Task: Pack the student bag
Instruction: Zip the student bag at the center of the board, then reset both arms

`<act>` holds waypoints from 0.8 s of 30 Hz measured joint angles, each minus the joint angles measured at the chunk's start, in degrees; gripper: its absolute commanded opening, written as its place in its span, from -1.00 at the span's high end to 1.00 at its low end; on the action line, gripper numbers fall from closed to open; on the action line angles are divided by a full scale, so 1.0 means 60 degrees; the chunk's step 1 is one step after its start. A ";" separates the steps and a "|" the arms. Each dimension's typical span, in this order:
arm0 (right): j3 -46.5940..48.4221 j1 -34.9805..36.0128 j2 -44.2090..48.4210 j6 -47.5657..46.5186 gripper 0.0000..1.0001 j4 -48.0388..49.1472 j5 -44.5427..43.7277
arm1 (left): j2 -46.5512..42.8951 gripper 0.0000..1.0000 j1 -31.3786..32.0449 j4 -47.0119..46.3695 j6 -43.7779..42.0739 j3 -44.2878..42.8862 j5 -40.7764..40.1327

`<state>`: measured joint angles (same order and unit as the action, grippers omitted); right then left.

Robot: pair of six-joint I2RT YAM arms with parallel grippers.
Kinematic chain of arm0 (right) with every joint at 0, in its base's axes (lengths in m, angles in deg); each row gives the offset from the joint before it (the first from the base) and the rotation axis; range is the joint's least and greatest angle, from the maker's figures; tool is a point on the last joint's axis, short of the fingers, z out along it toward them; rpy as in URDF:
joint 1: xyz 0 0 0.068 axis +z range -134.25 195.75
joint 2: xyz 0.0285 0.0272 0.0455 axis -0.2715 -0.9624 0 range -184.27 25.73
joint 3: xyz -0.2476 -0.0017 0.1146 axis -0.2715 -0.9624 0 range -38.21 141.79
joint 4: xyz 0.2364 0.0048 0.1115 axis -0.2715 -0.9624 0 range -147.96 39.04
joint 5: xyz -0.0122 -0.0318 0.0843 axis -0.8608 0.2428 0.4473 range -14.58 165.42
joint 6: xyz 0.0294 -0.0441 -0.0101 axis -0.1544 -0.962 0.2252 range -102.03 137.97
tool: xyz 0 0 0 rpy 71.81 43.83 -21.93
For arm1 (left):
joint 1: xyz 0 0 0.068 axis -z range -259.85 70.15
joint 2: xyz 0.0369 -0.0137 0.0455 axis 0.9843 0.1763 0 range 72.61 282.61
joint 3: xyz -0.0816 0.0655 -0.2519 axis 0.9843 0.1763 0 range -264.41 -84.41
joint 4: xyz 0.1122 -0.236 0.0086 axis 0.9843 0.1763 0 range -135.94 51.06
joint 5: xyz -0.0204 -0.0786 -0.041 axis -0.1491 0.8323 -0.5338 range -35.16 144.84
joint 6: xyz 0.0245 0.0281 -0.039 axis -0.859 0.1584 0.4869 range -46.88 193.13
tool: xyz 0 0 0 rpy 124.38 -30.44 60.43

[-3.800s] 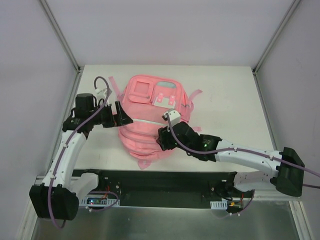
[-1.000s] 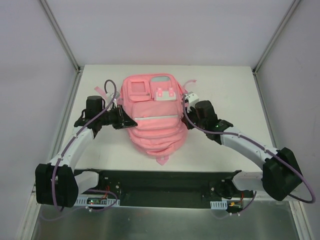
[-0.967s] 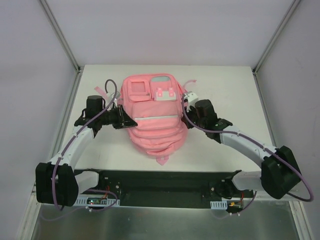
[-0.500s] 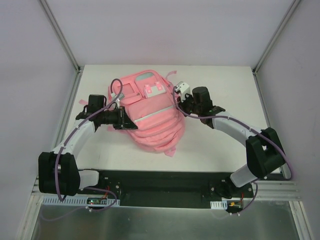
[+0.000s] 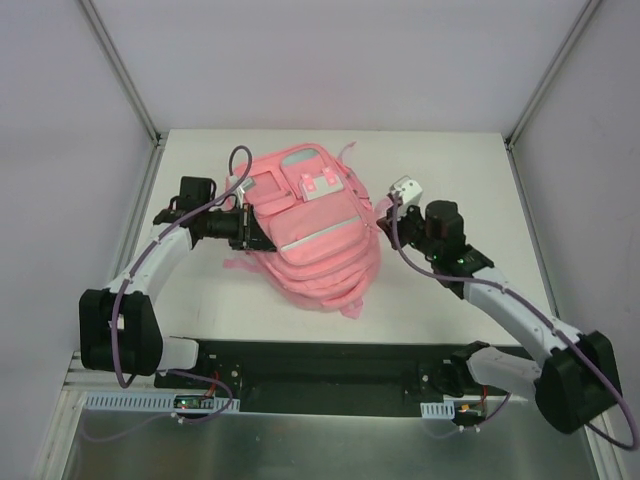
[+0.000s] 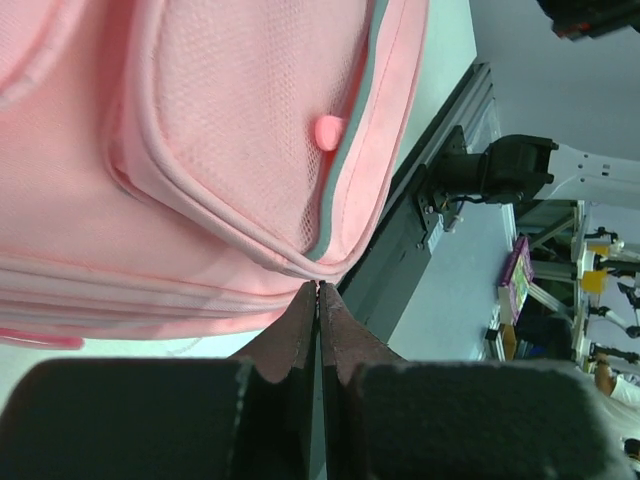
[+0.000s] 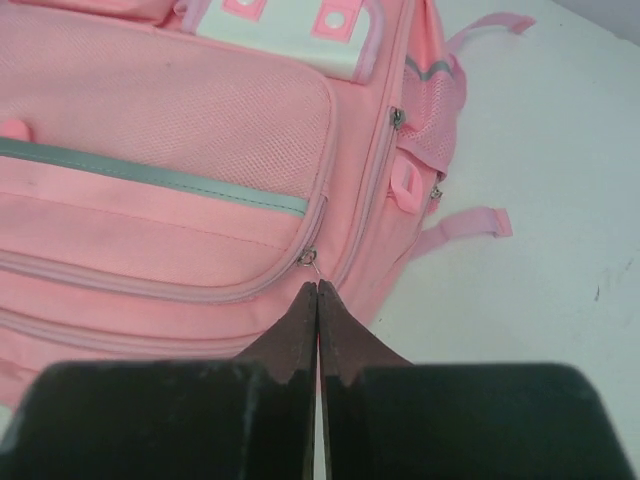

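Observation:
The student bag (image 5: 315, 240) lies flat on the white table, front up, its buckle tabs (image 5: 318, 184) toward the back. My left gripper (image 5: 257, 231) is at the bag's left side. In the left wrist view it is shut (image 6: 318, 286), tips touching the corner seam of a front pocket (image 6: 230, 130). My right gripper (image 5: 384, 222) is at the bag's right side. In the right wrist view its jaws are shut (image 7: 317, 286) just below the front pocket's zip slider (image 7: 311, 258), and the thin zip pull runs from that ring into the tips.
Loose pink straps (image 7: 470, 222) trail off the bag's right side onto the table (image 5: 460, 160). A black rail (image 5: 320, 365) with both arm bases runs along the near edge. Grey walls and metal posts (image 5: 120, 70) enclose the table.
The bag has slid right and turned counterclockwise with both grippers at its sides. The right arm has drawn back to the right. The left gripper has closed fully.

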<state>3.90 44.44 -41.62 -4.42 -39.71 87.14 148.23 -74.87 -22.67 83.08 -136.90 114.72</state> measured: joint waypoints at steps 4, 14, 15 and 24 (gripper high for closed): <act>-0.0459 -0.0011 0.1705 0.0433 0.99 -0.0532 -0.0127 | 0.0160 0.90 0.0055 0.0033 -0.0051 -0.0357 0.0004; -0.0871 0.0193 0.2688 0.2455 -0.85 -0.1865 -0.2000 | -0.1392 -0.98 0.0055 0.0033 0.0280 -0.0754 -0.1384; -0.0827 0.0117 0.2605 0.2750 -0.89 -0.2109 -0.2313 | -0.1661 -0.98 0.0058 0.0029 0.0342 -0.0754 -0.1683; 0.1257 -0.2076 0.0510 0.4543 -0.93 -0.4601 -0.3184 | -0.4146 -0.98 0.0058 -0.0058 0.1213 -0.0299 -0.5563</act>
<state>11.44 31.98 -38.56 22.83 -67.32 68.04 123.35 -74.52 -23.02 90.36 -138.69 81.35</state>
